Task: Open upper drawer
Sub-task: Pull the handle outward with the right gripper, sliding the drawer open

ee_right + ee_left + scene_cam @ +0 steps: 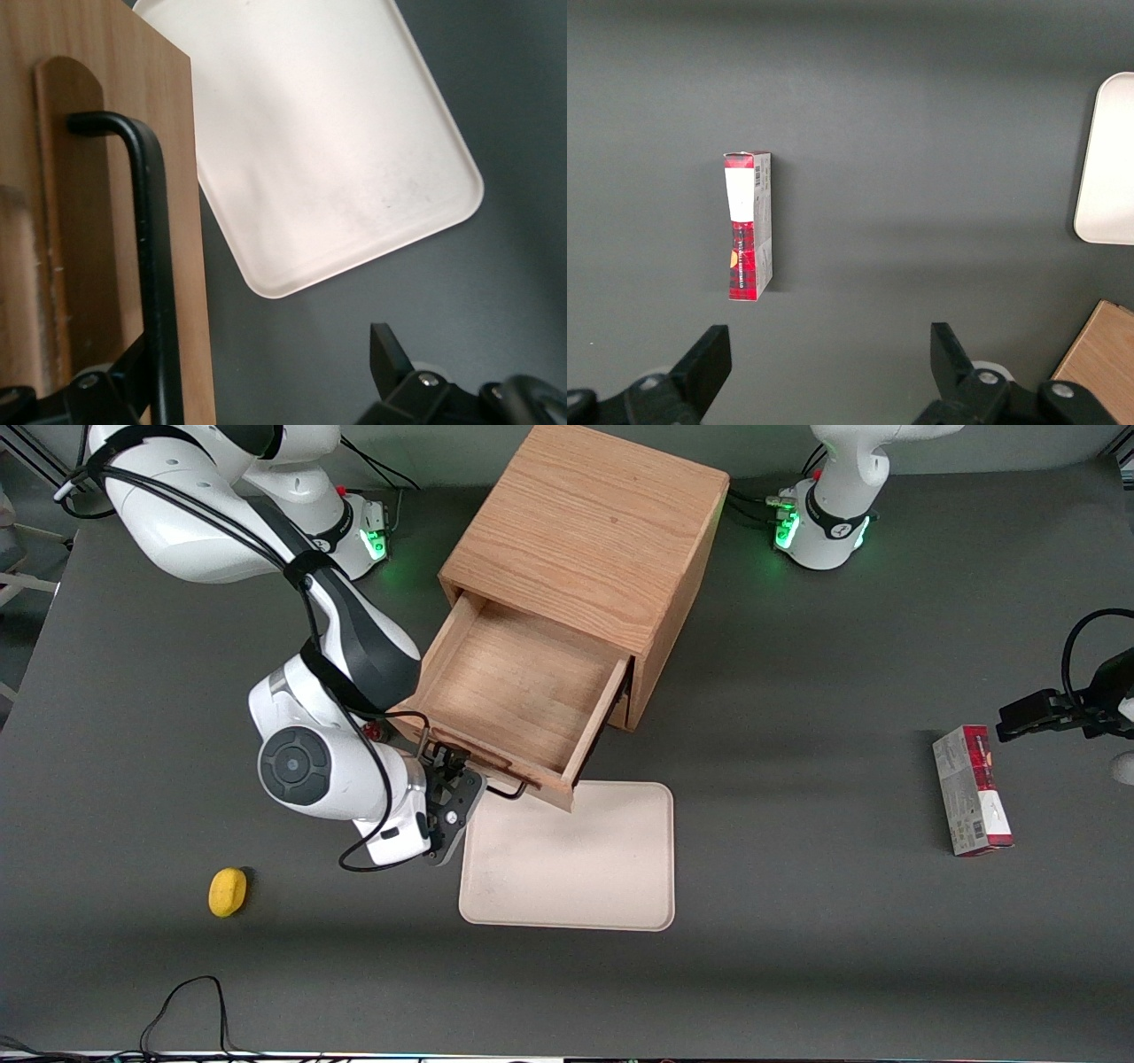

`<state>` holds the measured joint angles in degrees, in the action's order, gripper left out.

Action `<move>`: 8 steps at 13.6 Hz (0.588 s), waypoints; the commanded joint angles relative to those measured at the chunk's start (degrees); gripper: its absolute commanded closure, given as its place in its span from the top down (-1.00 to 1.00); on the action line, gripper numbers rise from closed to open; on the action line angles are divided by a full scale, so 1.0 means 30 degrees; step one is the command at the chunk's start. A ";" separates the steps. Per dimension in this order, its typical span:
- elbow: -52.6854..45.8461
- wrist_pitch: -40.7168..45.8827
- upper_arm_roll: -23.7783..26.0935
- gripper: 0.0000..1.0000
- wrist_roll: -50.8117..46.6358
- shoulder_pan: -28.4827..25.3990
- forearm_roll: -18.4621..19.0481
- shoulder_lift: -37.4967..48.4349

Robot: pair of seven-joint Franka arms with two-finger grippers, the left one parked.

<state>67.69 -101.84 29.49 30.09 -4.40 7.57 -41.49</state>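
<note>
From the front, the upper drawer (518, 691) stands pulled well out of the cabinet (589, 558) over the tray (576, 859) edge, the gripper (456, 784) at its handle (507, 790), and the right wrist view shows the jaws spread wide astride that bar, gripping nothing, bare table beside them.

Nothing's really reading out here. The red and grey carton (971, 789) lying on the worktop (797, 957) is showing a barcode and some small print on its side (749, 227), but none of it's legible. The gripper (450, 778), sitting at the upper drawer (509, 691) handle, is showing no markings.
</note>
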 commanded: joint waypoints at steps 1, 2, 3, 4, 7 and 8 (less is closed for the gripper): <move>-0.1321 0.0254 -0.0336 1.00 0.0398 -0.0175 0.0378 -0.0407; -0.1468 0.0196 -0.0396 1.00 0.0398 -0.0146 0.0378 -0.0407; -0.1498 0.0166 -0.0425 1.00 0.0369 -0.0146 0.0378 -0.0407; -0.1615 0.0166 -0.0513 1.00 0.0224 -0.0117 0.0436 -0.0262; -0.2523 0.0457 -0.1773 1.00 0.0077 -0.0204 0.0408 0.1079; -0.2234 0.1184 -0.1831 1.00 -0.0185 -0.0262 0.0291 0.2131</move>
<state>61.13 -101.53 25.14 30.09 -4.37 7.88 -40.27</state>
